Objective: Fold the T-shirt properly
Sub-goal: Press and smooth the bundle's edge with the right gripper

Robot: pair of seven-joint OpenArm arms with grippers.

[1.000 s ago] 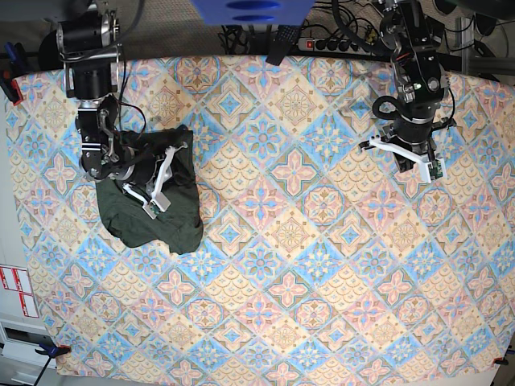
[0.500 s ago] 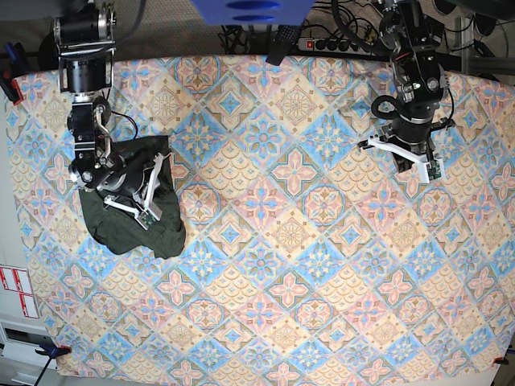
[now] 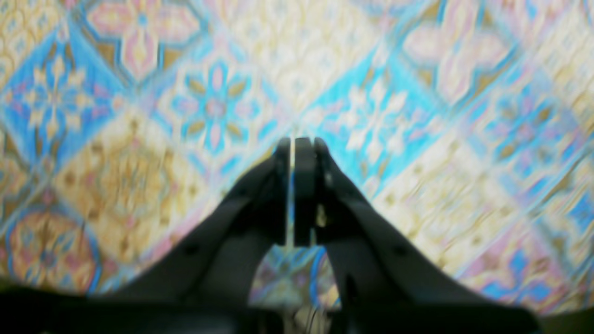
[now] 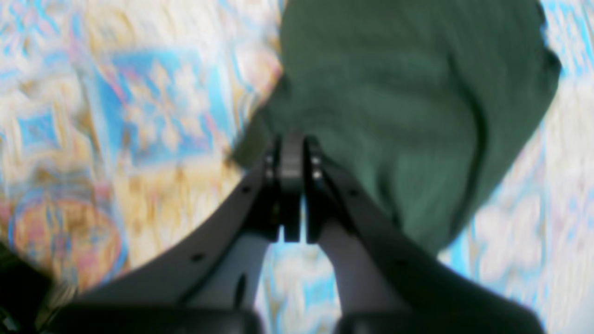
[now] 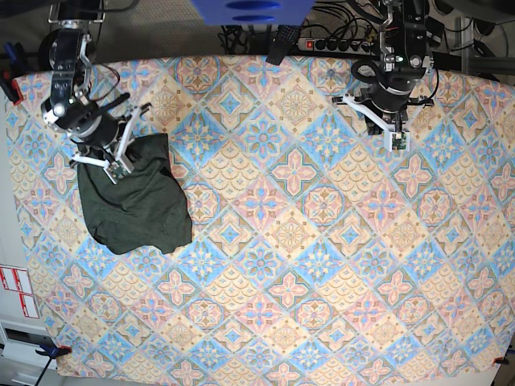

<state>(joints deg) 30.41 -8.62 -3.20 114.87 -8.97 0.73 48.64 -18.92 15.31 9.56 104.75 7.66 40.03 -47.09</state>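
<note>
**Shirt bunched at the table's left edge, both hands empty**

Your biggest risk sits on the left of the base view: the T-shirt (image 5: 133, 205) is a compact, rumpled bundle, not a flat rectangle, so if you count it as folded, the layers inside are probably uneven. Grab a single thin layer of that soft knit and lifting would likely drag the whole bundle open or slide it toward the table (image 5: 322, 265) edge, which is near on that side. The wrist pictures are smeared, so don't judge fine contact from them.

Your right hand (image 5: 118, 167) is at the bundle's upper edge, over the corner nearest the arm's base. In the right wrist view its fingers are pressed together with nothing between them, and the green cloth lies just beyond and to the right of the tips; whether they touch it, you cannot tell.

Further right, your left hand (image 5: 394, 135) hovers over bare patterned cloth, well apart from the shirt, fingers together and holding nothing.
</note>
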